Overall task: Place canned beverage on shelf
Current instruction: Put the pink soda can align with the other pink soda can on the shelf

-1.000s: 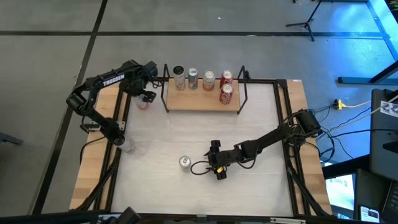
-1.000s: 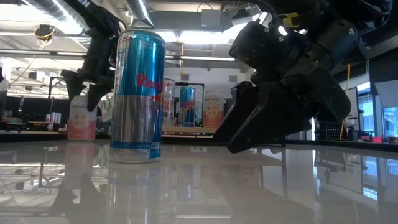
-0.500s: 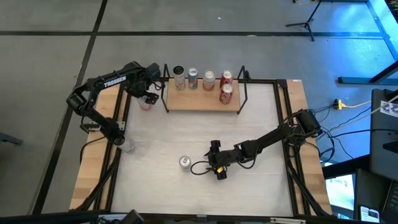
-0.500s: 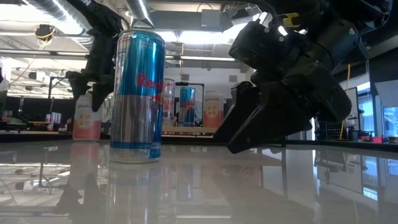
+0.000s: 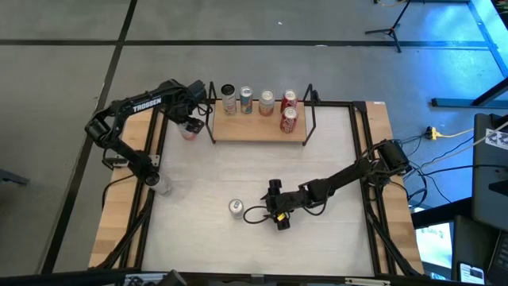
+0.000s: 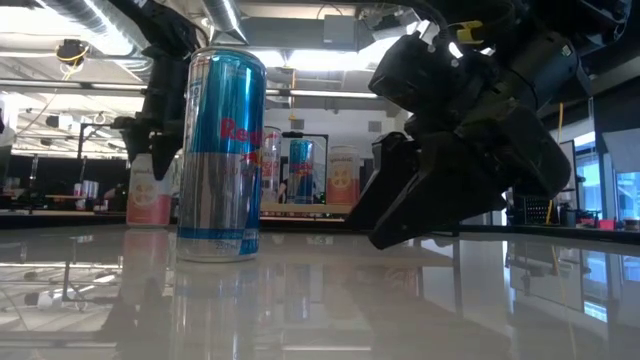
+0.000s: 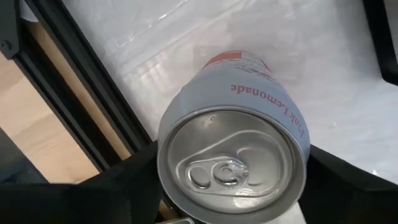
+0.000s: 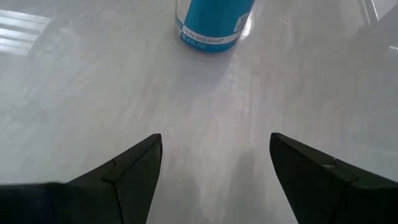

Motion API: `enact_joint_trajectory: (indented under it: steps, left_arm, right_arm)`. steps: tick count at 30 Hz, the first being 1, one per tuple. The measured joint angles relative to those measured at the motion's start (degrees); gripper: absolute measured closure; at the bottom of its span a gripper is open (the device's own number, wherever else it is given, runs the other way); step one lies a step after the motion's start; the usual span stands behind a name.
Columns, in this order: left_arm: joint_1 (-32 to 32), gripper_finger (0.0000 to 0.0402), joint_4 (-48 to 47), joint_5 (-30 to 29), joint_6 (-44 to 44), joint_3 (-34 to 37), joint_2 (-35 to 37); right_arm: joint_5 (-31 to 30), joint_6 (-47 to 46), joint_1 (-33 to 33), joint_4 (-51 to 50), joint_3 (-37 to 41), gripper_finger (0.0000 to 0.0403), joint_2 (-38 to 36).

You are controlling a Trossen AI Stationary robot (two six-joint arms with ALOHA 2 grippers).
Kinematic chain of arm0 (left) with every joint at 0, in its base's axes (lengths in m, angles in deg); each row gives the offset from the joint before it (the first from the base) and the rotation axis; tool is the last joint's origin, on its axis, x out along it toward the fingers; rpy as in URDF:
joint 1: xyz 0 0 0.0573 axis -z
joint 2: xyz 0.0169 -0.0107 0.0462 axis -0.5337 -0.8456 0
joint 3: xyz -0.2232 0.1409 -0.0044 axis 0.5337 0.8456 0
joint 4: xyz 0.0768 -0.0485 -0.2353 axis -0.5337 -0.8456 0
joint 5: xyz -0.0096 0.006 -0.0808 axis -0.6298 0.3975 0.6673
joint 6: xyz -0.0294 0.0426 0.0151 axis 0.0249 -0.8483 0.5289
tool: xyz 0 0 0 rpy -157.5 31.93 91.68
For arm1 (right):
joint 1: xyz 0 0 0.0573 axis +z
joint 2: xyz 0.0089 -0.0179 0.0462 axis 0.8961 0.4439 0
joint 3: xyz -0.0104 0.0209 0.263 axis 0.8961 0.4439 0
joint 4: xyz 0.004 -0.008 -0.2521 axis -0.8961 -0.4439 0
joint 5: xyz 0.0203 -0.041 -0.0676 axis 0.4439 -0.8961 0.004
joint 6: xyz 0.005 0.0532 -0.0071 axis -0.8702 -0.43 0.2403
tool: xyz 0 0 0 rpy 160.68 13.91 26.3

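I've got my left gripper [image 5: 189, 121] out at the far left of the table, just left of the shelf [image 5: 259, 131], the small light-wood board with thin black rod uprights at each end. Between its dark fingers [image 7: 127, 180] sits the pale pink lemonade can with the silver pull-tab top [image 7: 232, 165], upright, and from the left wrist camera I see a finger on each side of it, with that jaw still closing and not yet clamped on the can. In the low view the same pink can [image 6: 148, 192] shows under the arm with its base at about table level; I cannot tell if it is resting on the white tabletop [image 5: 317, 175] or just off it. The can is beside the shelf's left upright, not on the board. On the shelf I count five cans: a row of four along the far edge [image 5: 245, 100] and a red one [image 5: 288, 119] just nearer, toward the right end. My right gripper [image 5: 275, 208] sits low over the near middle of the table, jaws spread wide and holding nothing. The tall blue-and-silver can [image 5: 236, 207] stands upright just to its left, out ahead of the open fingertips, not between them, apart from both fingers [image 8: 127, 168].
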Motion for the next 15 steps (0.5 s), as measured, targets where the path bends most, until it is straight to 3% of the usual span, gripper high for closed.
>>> enact_joint_trajectory:
  steps: [8, 15]
  left_arm:
    - [2.09, 0.0140, -1.45, -0.03, -2.28, 0.10, 0.73]
    - [7.39, 0.0140, -5.56, -0.38, -1.20, 0.11, 5.65]
  right_arm:
    - [-0.02, 0.00, 0.00, 0.04, 0.00, 0.0109, 0.00]
    - [-0.02, 0.00, 0.00, 0.09, 0.00, 0.0109, 0.00]
